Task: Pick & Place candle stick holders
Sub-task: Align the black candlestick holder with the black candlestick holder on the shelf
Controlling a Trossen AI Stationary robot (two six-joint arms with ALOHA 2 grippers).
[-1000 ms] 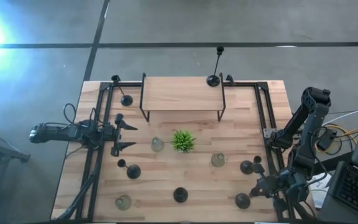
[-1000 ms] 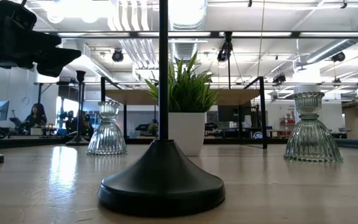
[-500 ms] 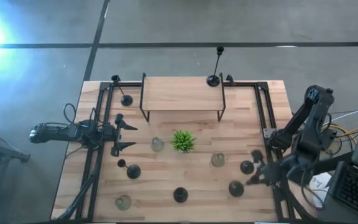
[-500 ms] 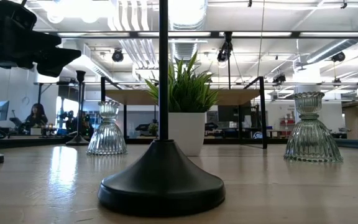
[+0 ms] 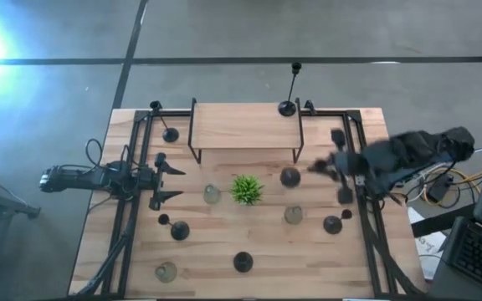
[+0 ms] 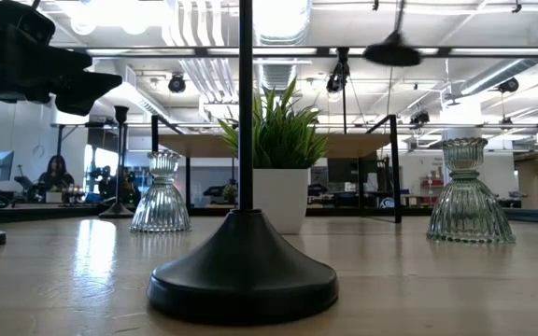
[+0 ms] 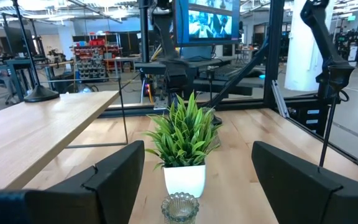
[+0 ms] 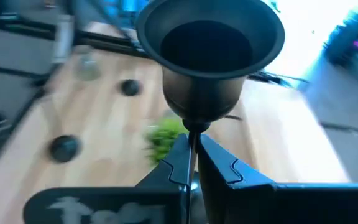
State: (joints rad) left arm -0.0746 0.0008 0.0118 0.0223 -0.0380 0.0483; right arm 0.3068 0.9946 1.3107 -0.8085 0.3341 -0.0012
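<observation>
My right gripper (image 5: 315,167) is above the table's right half and is shut on a black candle stick holder, whose round base (image 5: 289,176) is lifted; the base also shows high up in the low view (image 6: 392,53). Its cup top (image 8: 210,56) fills the right wrist view. My left gripper (image 5: 170,180) waits open at the table's left, facing the green plant (image 7: 184,140) and a glass holder (image 7: 180,208). Other black holders (image 5: 179,231) (image 5: 242,262) (image 5: 331,224) and glass ones (image 5: 212,194) (image 5: 293,215) stand on their bases. My right gripper pinches the holder's thin stem (image 8: 191,144) between its two fingers, just below the cup. The fingers lie across the stem. The holder is lifted clear of the table, base downward and tilted, with the cup toward the wrist camera.
A low wooden shelf (image 5: 245,125) stands at the back with a tall black holder (image 5: 286,107) on it. Another black holder (image 5: 170,134) stands left of the shelf, and a glass one (image 5: 166,272) near the front left. Black frame rails (image 5: 354,159) run along both sides.
My right gripper has gone from the table's near right corner up and toward the far edge and the centre, turning as it went. The black holder went with it, from standing near the front right to being lifted clear beside the plant.
</observation>
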